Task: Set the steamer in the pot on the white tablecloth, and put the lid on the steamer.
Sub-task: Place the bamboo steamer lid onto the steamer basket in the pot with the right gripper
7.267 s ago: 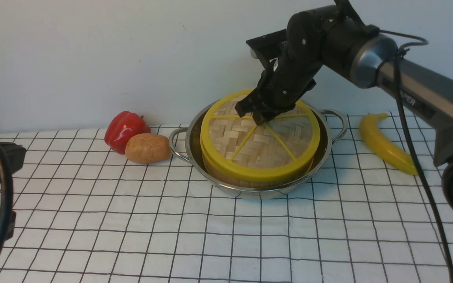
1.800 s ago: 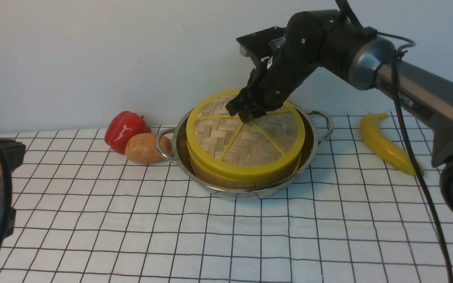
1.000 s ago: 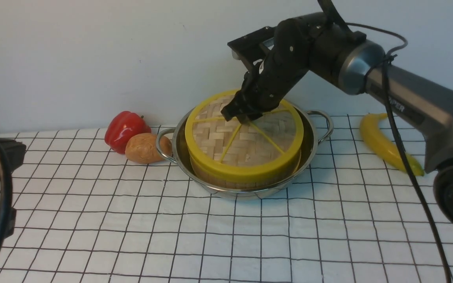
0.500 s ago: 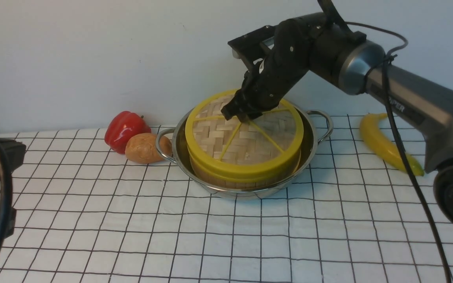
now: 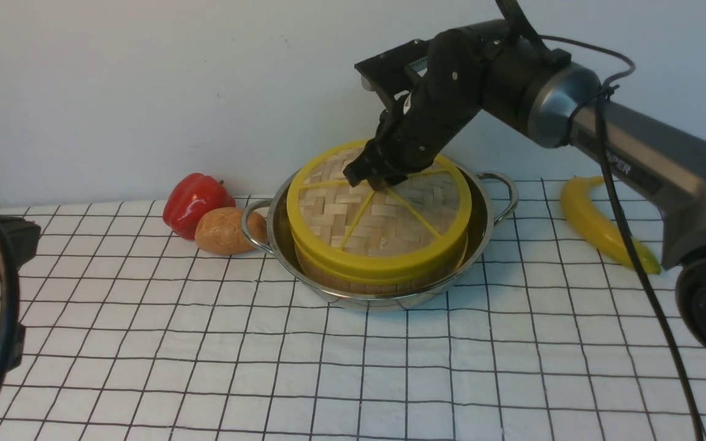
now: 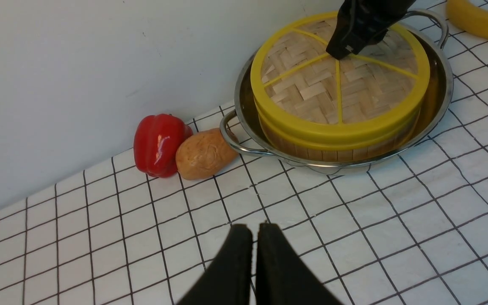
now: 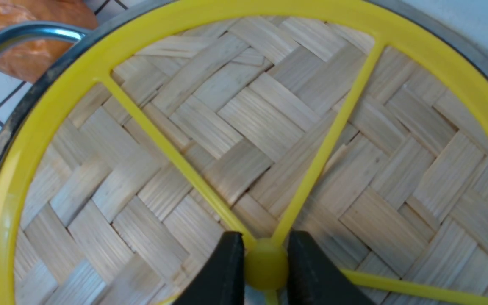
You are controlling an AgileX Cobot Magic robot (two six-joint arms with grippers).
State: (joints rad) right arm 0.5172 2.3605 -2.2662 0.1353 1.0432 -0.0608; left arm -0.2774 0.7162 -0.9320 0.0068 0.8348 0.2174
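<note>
Two grippers to report, both mine. My right gripper (image 5: 375,177) is down on the lid (image 5: 383,226), with its two black fingers (image 7: 227,271) clamped on either side of the yellow hub (image 7: 266,269) where the spokes meet (the right wrist view shows the hub filling the gap between them). My left gripper (image 6: 254,231) hangs above the white tablecloth (image 5: 328,367), well apart from the cookware. Its jaws are pressed together with nothing between them.

Position of items:

- The lid lies flat across the top of the steamer (image 5: 353,283), with its yellow rim stacked on the steamer's own yellow rim. Only a band of bamboo wall shows beneath, and the contents are hidden.
- The steamer stands inside the pot (image 5: 493,214), with a strip of bright steel visible around it on the right and front.
- The pot rests on the tablecloth near the wall (image 5: 144,92), handles pointing left and right.

Other items:

- A potato (image 5: 225,230) sits at the pot's left handle. The two are so close that I cannot tell whether they touch.
- A red pepper (image 5: 195,202) is against the potato's far side.
- A banana (image 5: 598,226) lies on the cloth to the right of the pot, apart from it.
</note>
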